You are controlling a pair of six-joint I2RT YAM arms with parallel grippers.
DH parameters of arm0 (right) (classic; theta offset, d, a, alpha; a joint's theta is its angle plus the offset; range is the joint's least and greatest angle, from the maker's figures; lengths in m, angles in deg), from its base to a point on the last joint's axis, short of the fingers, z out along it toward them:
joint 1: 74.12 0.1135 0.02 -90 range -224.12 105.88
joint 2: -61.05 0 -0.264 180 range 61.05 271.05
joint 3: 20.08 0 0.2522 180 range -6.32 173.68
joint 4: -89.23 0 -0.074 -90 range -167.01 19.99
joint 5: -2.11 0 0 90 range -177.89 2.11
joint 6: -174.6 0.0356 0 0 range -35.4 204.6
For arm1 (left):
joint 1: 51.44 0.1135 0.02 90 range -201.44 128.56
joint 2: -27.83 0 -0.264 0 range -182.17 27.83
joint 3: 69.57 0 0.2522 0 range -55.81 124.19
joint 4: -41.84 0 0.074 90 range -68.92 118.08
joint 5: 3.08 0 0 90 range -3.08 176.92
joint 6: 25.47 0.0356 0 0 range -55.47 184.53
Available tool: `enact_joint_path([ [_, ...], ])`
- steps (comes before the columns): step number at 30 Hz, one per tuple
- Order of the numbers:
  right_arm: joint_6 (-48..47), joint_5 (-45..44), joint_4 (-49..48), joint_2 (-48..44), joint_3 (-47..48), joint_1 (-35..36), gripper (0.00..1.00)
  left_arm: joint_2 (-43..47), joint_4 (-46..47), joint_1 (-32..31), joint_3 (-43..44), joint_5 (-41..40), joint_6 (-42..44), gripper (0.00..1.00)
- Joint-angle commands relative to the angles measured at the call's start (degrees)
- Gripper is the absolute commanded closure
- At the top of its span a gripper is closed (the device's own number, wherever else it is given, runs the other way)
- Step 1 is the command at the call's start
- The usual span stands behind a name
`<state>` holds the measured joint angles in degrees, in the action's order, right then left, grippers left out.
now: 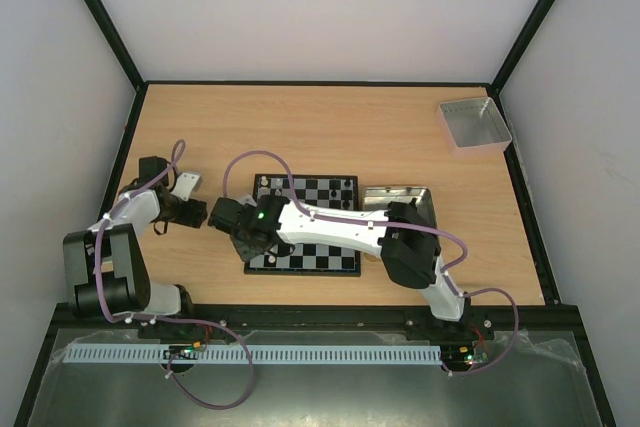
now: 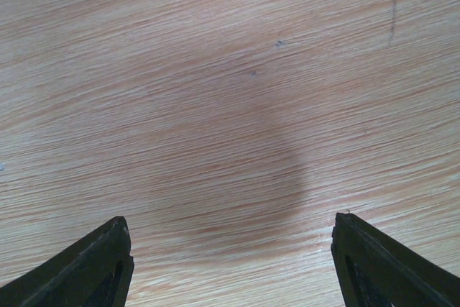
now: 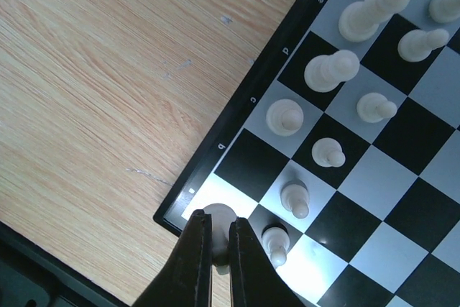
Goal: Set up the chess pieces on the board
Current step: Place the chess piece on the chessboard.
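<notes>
Right fingers (image 3: 192, 264) were closed on a small whitish chess piece (image 3: 218, 215) at a corner square of the flat black-and-white checked board (image 3: 424, 213). Left fingers (image 2: 93, 264) stood open, empty. Piece was judged light, rigid, smooth, easily toppled; pinch at the head.

one board (image 1: 322, 191). the right wrist view shows eleven whitish chess pieces (image 3: 285, 116) on it, two of them cut by the frame edge; the black ones in the top view are too small to count. one grey tray (image 1: 474, 123), one metal tin (image 1: 396, 190). two arms, each with one gripper: left gripper (image 2: 231, 221), right gripper (image 3: 219, 219), two fingers apiece.
</notes>
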<state>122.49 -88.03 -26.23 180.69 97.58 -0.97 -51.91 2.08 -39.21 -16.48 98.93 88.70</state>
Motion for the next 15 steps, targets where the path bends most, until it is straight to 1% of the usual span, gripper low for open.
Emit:
enact_joint_path([
  [1,-0.5,0.3,-1.0,1.1,-1.7,-0.6,0.97,1.4,-0.3,0.3,-0.7,0.7,0.3,0.24],
  [15,-0.9,0.6,-3.4,2.5,-3.6,-1.6,0.97,1.2,0.0,0.3,-0.8,0.7,0.3,0.24],
])
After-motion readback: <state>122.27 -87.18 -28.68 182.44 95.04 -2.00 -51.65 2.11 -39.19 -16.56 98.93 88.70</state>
